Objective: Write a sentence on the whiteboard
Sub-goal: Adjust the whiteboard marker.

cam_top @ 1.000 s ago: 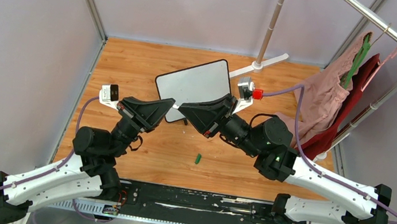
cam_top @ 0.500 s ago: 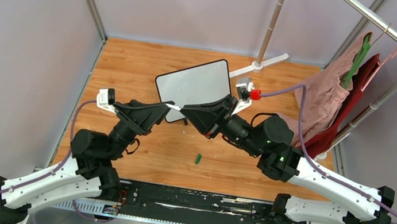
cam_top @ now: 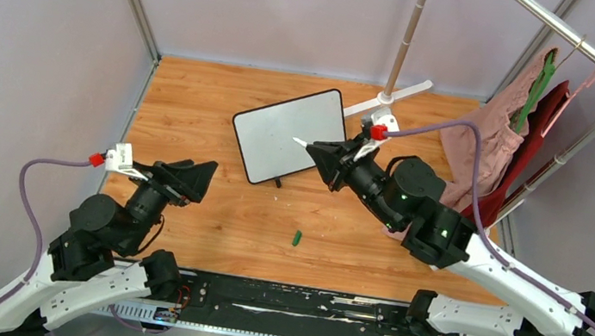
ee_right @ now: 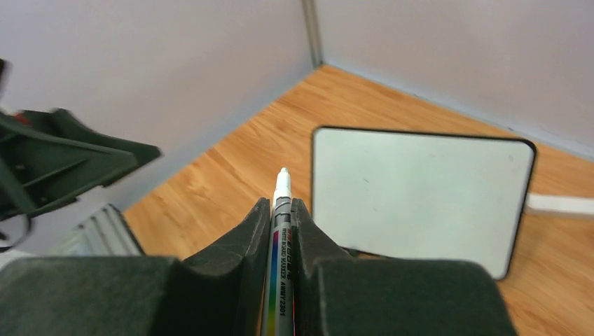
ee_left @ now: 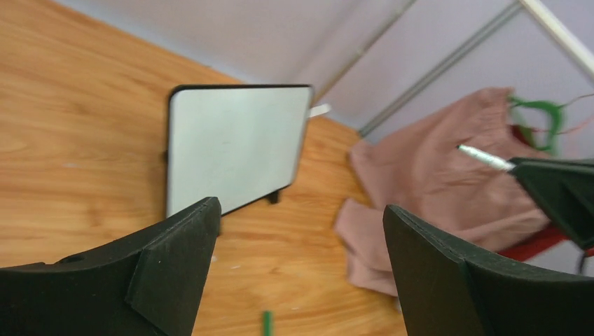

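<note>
– Fingers (ee_left: 175,245), left gripper (ee_left: 300,210)?
– Wide apart, empty. Right gripper (ee_right: 281,204) pinches marker (ee_right: 280,280), tip forward.
– Whiteboard (cam_top: 290,132)?
– Blank, mid-tabletop toward far edge. Step: approach, no writing yet. Next move probably needs tip lowered onto board, light pressure.

whiteboard (cam_top: 288,132): smooth white | table (cam_top: 189,110): wood | garment (cam_top: 487,150): pink cloth | marker (ee_right: 280,259): smooth barrel
</note>
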Motion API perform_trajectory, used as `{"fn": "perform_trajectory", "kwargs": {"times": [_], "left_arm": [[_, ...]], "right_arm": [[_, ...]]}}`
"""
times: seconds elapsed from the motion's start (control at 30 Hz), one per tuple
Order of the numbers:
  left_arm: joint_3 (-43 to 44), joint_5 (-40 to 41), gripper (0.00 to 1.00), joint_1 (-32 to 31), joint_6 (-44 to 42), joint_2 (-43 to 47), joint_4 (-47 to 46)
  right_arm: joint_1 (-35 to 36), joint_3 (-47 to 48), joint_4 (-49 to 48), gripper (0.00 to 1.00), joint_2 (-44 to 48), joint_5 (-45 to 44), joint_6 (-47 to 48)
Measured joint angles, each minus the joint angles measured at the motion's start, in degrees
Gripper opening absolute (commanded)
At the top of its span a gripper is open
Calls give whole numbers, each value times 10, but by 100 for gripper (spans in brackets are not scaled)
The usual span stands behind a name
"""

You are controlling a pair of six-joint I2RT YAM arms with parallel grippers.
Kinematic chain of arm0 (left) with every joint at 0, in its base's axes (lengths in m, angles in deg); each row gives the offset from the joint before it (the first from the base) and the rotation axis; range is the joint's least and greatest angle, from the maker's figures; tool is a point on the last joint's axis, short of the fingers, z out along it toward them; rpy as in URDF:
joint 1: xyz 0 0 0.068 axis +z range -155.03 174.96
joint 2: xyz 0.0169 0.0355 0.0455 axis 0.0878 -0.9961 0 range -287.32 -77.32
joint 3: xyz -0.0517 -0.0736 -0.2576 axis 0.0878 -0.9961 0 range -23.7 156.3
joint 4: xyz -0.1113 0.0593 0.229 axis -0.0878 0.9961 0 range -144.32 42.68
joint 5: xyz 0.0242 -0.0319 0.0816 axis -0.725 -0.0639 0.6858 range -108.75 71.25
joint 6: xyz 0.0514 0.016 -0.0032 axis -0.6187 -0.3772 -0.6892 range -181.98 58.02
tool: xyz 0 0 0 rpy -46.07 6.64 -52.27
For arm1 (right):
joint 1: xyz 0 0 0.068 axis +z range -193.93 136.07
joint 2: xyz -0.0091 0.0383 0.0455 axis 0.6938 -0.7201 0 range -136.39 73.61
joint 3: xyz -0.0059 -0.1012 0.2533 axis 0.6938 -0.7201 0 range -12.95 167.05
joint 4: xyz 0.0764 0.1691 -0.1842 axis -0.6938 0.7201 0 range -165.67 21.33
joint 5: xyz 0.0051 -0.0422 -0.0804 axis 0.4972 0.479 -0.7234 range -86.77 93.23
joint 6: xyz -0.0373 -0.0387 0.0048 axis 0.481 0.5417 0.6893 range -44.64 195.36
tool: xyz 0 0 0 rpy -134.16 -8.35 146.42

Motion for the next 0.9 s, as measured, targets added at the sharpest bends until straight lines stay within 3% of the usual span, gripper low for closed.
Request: {"fn": "perform_trajectory", "kwargs": {"times": [0.1,0.23,0.43,0.5,0.6,0.9], "left_arm": [[3,44,92,0,-45,-6,62],[2,79,97,0,-105,-43,78],[28,85,98,13,-164,-164,73],[44,56,97,47,-166,-204,73],[58,-28,96,167,-146,-261,68],[-13,-224,96,346,-68,-305,-10]], "right_arm": [[-52,-9,26,0,-18,12,-5],[-137,-58,34,0,-24,39,-32],[-160,-127,35,0,-20,58,-45],[-163,-146,34,0,-16,59,-49],[-165,-178,32,0,2,57,-53],[-165,-227,-10,0,43,61,-45]]}}
